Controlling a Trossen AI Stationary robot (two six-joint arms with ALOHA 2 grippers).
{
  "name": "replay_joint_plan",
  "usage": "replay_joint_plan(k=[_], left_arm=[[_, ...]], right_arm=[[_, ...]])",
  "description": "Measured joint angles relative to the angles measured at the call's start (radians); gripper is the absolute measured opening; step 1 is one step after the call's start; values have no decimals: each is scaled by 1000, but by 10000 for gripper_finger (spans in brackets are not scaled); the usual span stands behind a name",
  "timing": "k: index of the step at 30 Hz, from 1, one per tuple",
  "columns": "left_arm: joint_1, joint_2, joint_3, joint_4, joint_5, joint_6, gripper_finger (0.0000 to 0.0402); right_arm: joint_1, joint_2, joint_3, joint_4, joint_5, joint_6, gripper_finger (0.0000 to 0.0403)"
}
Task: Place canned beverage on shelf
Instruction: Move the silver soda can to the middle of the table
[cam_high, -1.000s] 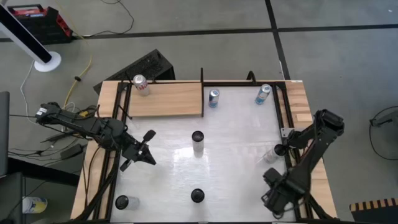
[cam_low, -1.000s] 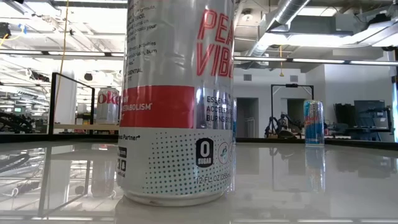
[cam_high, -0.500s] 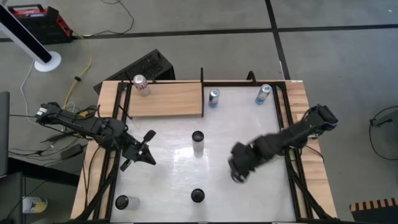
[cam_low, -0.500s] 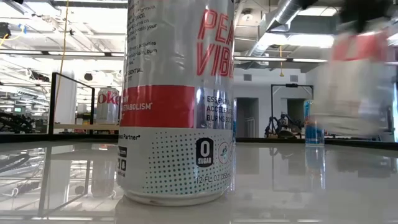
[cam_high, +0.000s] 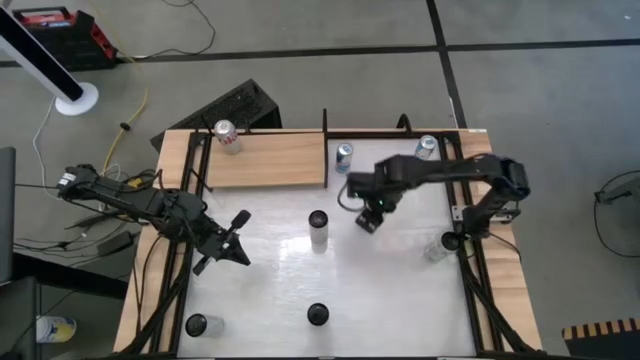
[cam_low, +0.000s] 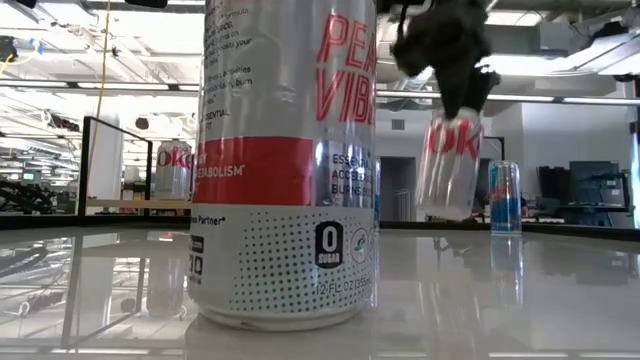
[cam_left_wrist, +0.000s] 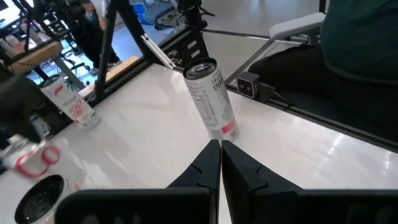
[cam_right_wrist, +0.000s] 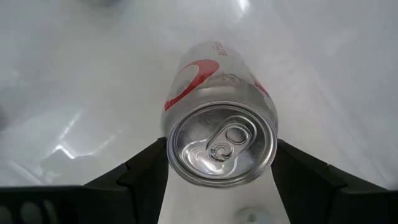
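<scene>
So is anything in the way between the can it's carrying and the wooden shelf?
Yes. The right hand holds a silver-and-red can above the white table. A blue can and a thin dark post stand at the shelf's near end.

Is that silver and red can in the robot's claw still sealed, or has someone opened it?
Sealed. In the right wrist view the can held between the right tool's fingers shows its pull tab lying flat and no hole in the lid.
</scene>
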Motion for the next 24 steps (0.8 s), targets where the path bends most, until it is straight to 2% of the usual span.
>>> replay_joint_plan(k=[7,14,18,24], left_arm=[[0,0,0,-7,0,-2,0],[0,0,0,-23,2,-20,0],[0,0,0,-24,7,-27,0],[0,0,0,-24,6,-27,0]], right_arm=[[-84,107,8,5,-9,-97,274],[-91,132,27,8,-40,-121,333],[-90,139,84,-2,-40,-120,359],[-90,136,210,-119,-4,-143,367]])
